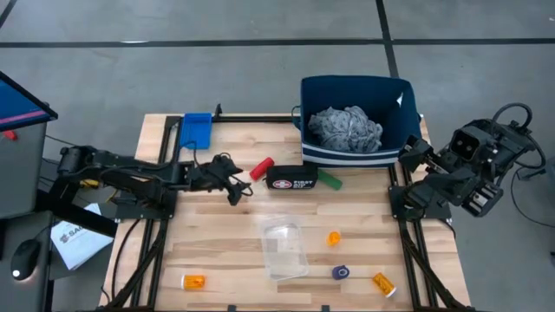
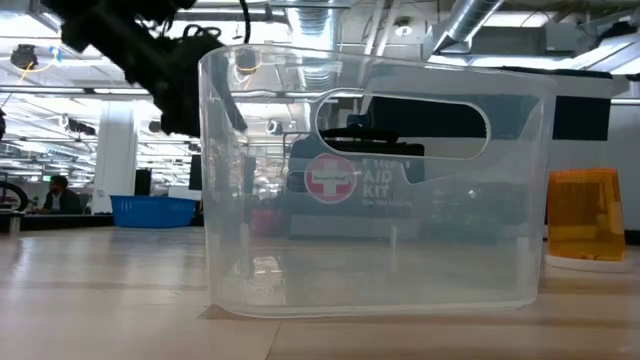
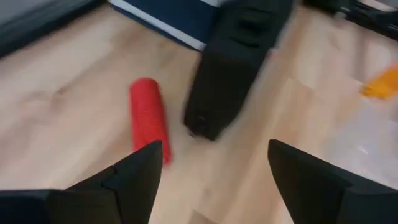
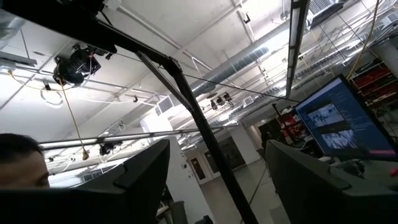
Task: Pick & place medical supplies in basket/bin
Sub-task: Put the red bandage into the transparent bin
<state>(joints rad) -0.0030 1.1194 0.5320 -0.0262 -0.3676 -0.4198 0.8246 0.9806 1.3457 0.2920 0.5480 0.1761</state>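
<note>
The navy-blue bin (image 1: 395,95) stands at the table's far right with the grey mottled cloth (image 1: 345,128) lying inside it. A red roll (image 1: 262,167) and a green roll (image 1: 329,179) lie on either side of a black first-aid pouch (image 1: 290,177). Three orange pill bottles (image 1: 334,238) (image 1: 193,282) (image 1: 384,283) and a blue roll (image 1: 340,272) lie nearer the front. My left gripper (image 1: 234,186) is open and empty just left of the red roll (image 3: 148,118). My right gripper (image 4: 214,186) is open and empty, raised beside the bin at the table's right edge (image 1: 416,156), pointing up at the ceiling.
A clear plastic container (image 1: 284,250) stands at the table's middle front and fills the low view (image 2: 375,180). A blue tray (image 1: 196,130) sits at the far left. A person's head shows at the right wrist view's edge (image 4: 18,162).
</note>
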